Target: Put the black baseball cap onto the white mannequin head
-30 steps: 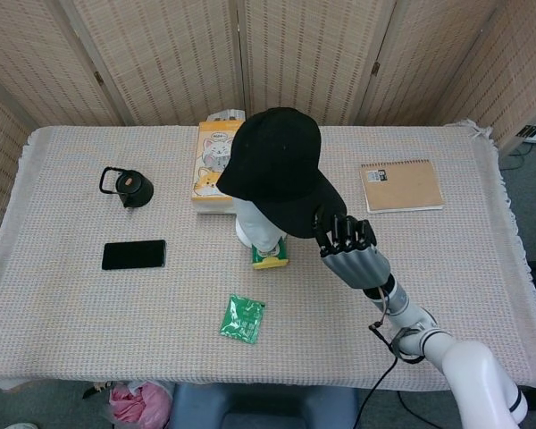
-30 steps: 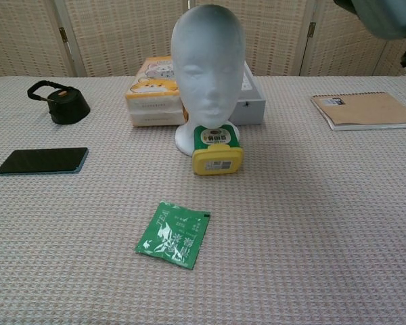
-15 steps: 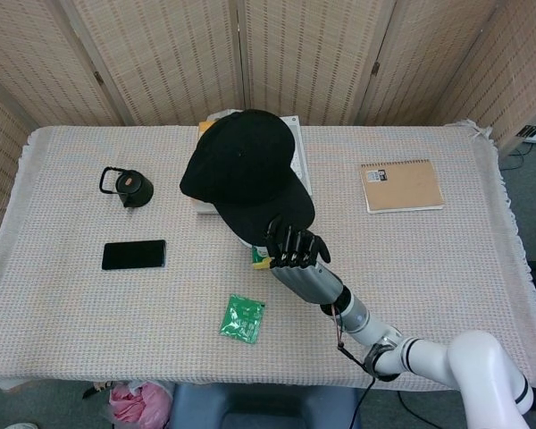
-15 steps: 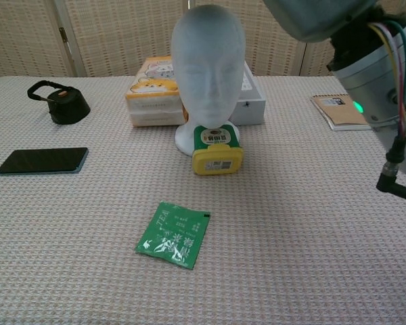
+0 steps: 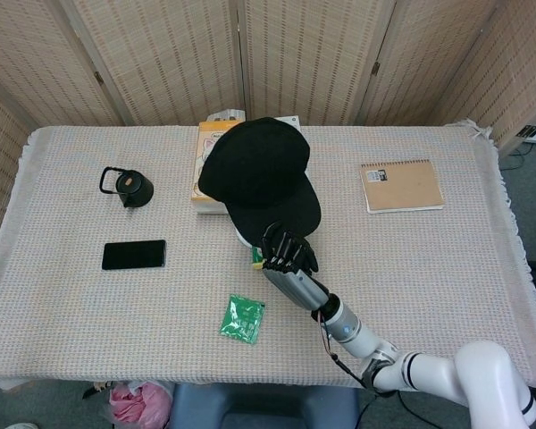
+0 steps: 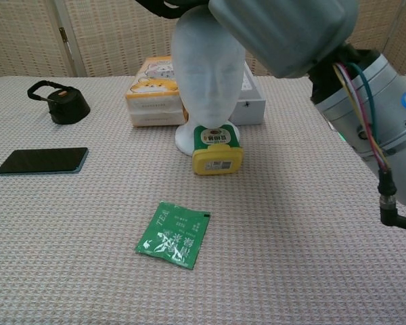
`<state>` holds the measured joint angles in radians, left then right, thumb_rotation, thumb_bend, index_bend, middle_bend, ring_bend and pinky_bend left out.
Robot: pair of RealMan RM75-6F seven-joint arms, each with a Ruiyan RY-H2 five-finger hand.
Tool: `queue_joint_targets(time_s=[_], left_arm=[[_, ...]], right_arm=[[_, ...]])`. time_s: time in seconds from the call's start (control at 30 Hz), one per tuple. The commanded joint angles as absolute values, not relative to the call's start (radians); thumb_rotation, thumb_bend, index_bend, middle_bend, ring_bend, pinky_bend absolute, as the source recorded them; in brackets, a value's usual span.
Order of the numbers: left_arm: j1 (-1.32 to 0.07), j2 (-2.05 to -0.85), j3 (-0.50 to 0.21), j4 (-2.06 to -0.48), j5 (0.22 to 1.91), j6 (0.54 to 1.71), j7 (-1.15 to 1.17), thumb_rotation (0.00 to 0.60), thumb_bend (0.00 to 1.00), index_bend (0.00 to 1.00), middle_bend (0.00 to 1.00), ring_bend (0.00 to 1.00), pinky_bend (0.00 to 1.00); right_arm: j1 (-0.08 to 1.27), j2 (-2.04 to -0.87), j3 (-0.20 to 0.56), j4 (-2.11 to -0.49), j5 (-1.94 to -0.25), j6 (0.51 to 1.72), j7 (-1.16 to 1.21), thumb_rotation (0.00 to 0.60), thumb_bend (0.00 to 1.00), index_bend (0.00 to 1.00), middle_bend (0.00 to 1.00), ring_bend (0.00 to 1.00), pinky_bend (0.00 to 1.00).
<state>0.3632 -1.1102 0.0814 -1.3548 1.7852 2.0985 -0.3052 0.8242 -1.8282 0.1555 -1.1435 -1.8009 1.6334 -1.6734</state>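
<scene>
The black baseball cap (image 5: 259,172) hangs over the white mannequin head (image 6: 208,74) and hides all of it in the head view except a bit of its base (image 5: 242,236). My right hand (image 5: 286,253) grips the front of the cap's brim, fingers curled over its edge. In the chest view the face is still bare, a dark edge of the cap (image 6: 164,6) shows just above the crown, and my right forearm (image 6: 291,34) fills the top right. Neither view shows my left hand.
A yellow-lidded jar (image 6: 218,150) stands against the head's base, with a green tea packet (image 6: 174,234) in front. A phone (image 5: 134,254) and a black kettle-shaped object (image 5: 128,187) lie at the left. An orange tissue pack (image 6: 152,91), a white box (image 6: 252,101) and a notebook (image 5: 400,185) are behind and to the right.
My right hand has carried the cap from right of the head across to the left, then brought it back over the crown. The forearm has swung in front of the chest camera.
</scene>
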Motion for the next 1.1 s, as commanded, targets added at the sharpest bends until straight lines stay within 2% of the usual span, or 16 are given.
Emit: queue_joint_targets(time_s=[0.03,0.6,0.73,0.87,1.1], left_arm=[[0.362,-1.109,0.082,-1.355,1.785,2.096,-0.307,0.6,0.07,0.06,0.05,0.04,0.14],[0.364,-1.106,0.083,-1.35,1.786,2.102,-0.322,0.6,0.07,0.06,0.05,0.04,0.14],[0.364,-1.106,0.084,-1.351,1.786,2.1,-0.319,0.6,0.07,0.06,0.05,0.04,0.14],[0.363,-1.107,0.085,-1.354,1.789,2.097,-0.311,0.6,0.07,0.06,0.05,0.04,0.14],[0.361,-1.105,0.086,-1.357,1.79,2.092,-0.309,0.6,0.07,0.06,0.05,0.04,0.14]], right_arm=[[0.807,-1.861,0.171,-1.079,-1.789,1.621,-1.636,0.6,0.58,0.82,0.77,0.82,0.98],[0.821,-2.009,0.168,-0.833,-1.818,1.603,-1.452,0.6,0.57,0.82,0.77,0.82,0.98],[0.807,-2.02,0.158,-0.825,-1.823,1.607,-1.45,0.6,0.55,0.82,0.76,0.82,0.98],[0.791,-2.022,0.151,-0.842,-1.824,1.603,-1.46,0.6,0.45,0.82,0.71,0.82,0.98],[0.775,-2.014,0.155,-0.876,-1.83,1.598,-1.502,0.6,0.46,0.82,0.7,0.81,0.98]])
